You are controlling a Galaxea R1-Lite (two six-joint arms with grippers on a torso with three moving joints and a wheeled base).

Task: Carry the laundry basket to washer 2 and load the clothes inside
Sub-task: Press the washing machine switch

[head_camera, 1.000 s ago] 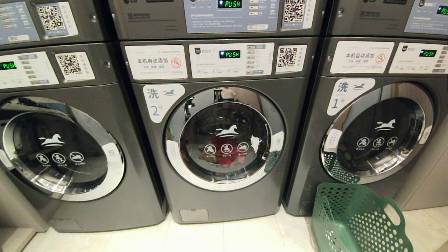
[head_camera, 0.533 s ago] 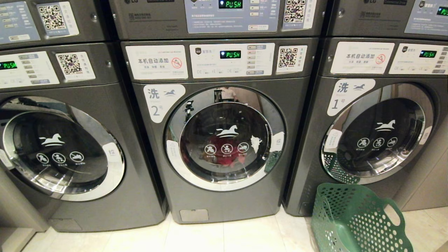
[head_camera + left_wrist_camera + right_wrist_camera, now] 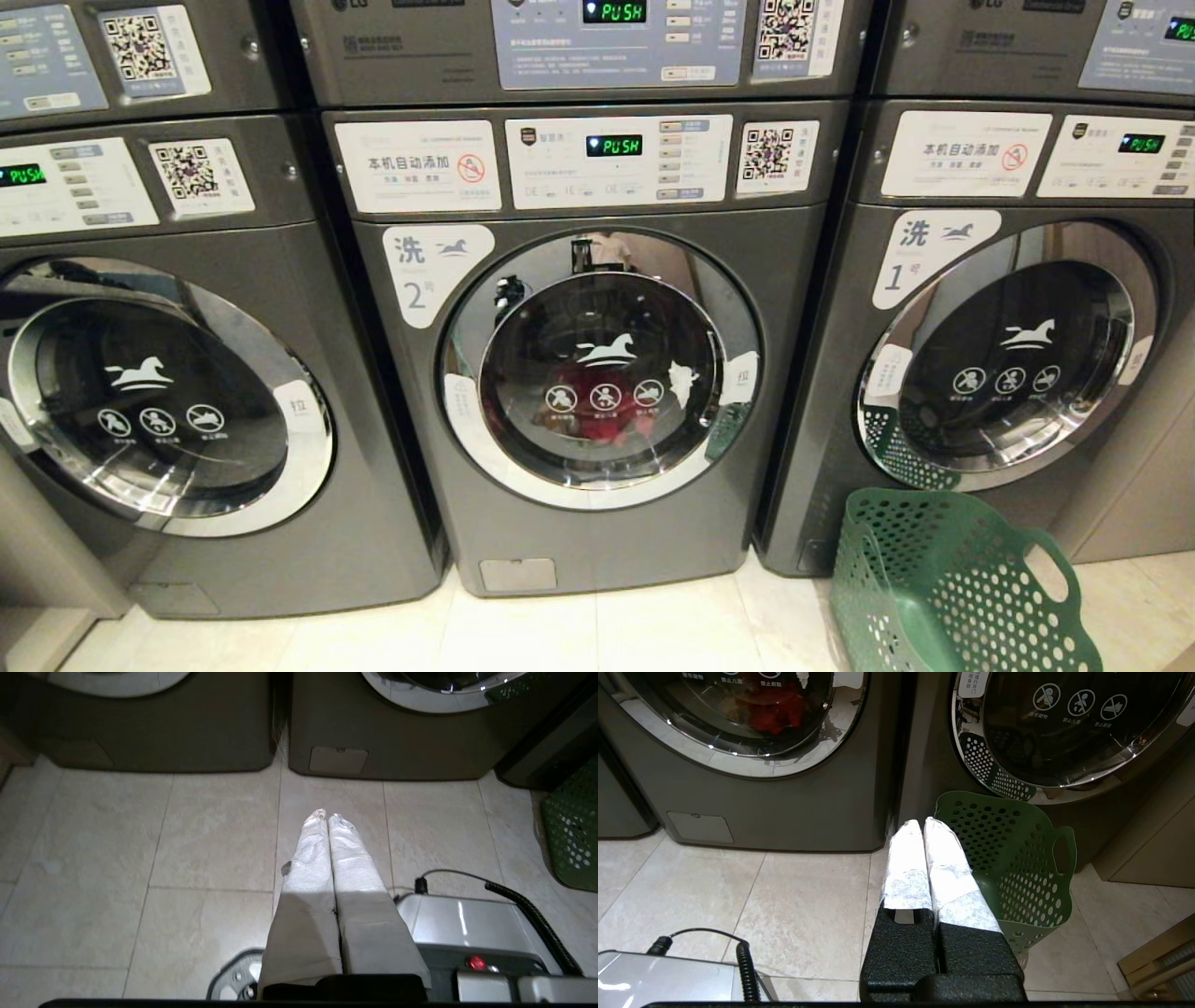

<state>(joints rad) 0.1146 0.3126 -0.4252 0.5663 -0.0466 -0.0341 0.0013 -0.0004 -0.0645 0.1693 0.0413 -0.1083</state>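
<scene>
Behind washer 2's (image 3: 597, 392) glass, dim clothes (image 3: 602, 415)

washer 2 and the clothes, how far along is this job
Nearly finished, it seems. Done: washer 2 has its door shut, with red clothes visible behind the glass, and the green laundry basket stands on the floor by washer 1, looking empty. In hand: nothing; the left tool and right tool are shut, empty, low over the tiles. Left: apparently nothing, though the basket's bottom is partly hidden.

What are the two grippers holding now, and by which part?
Nothing. The left gripper and the right gripper are both shut and empty, above the floor. The laundry basket stands free.
</scene>
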